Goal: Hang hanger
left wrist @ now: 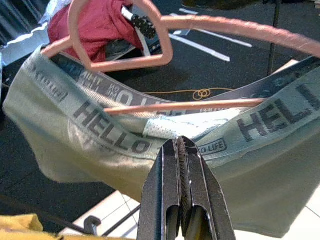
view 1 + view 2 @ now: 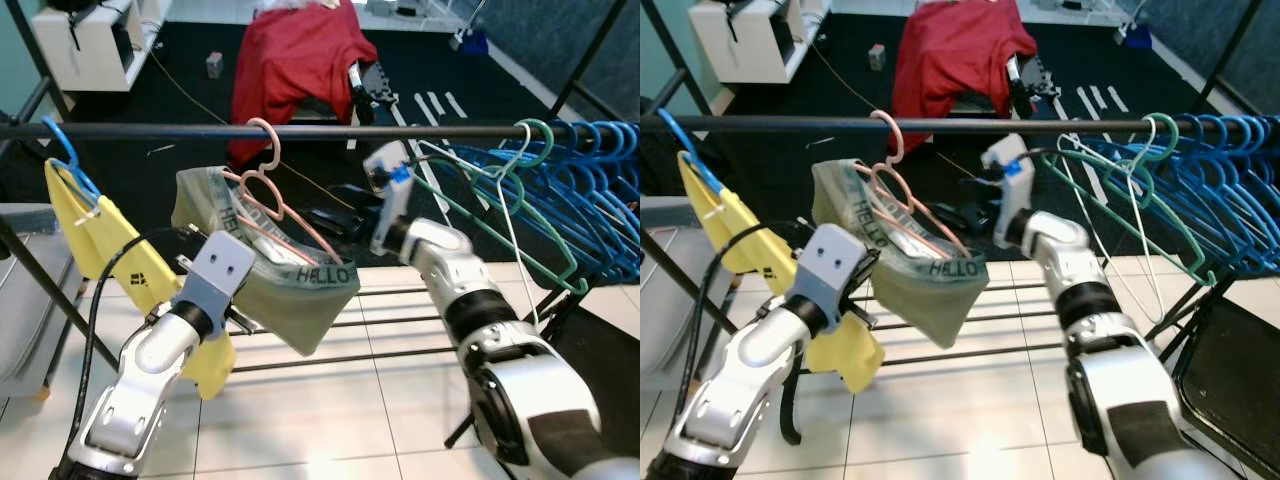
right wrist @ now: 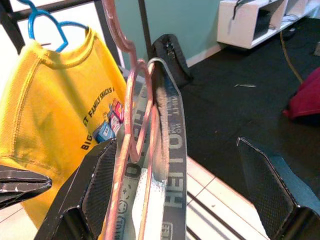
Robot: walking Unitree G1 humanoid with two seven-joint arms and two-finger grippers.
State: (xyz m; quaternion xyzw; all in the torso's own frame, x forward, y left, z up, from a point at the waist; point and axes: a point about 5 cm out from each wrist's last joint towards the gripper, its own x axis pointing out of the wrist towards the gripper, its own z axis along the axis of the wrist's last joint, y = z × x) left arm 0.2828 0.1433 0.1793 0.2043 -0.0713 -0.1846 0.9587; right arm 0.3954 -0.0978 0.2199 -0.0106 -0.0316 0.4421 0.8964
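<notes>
Rail: dark horizontal clothes rail runs across the rack, above a white tiled floor.
Pink hanger: pink hanger is hooked over the rail near its middle, tilted, carrying a grey-green garment with a "HELLO" waistband.
Left gripper: left gripper sits just below and in front of the garment; its two black fingers are pressed together. Touching the cloth or not: cannot tell.
Right gripper: right gripper is raised to the right of the pink hanger, just under the rail; its fingers stand wide apart, the hanger and waistband between them, not clamped.
Left end of rail: blue hanger carrying a yellow T-shirt.
Right end of rail: green hanger, then a bunch of blue hangers packed together.
Behind the rack: red cloth draped over something on a dark mat; white shelf unit at the far left.
</notes>
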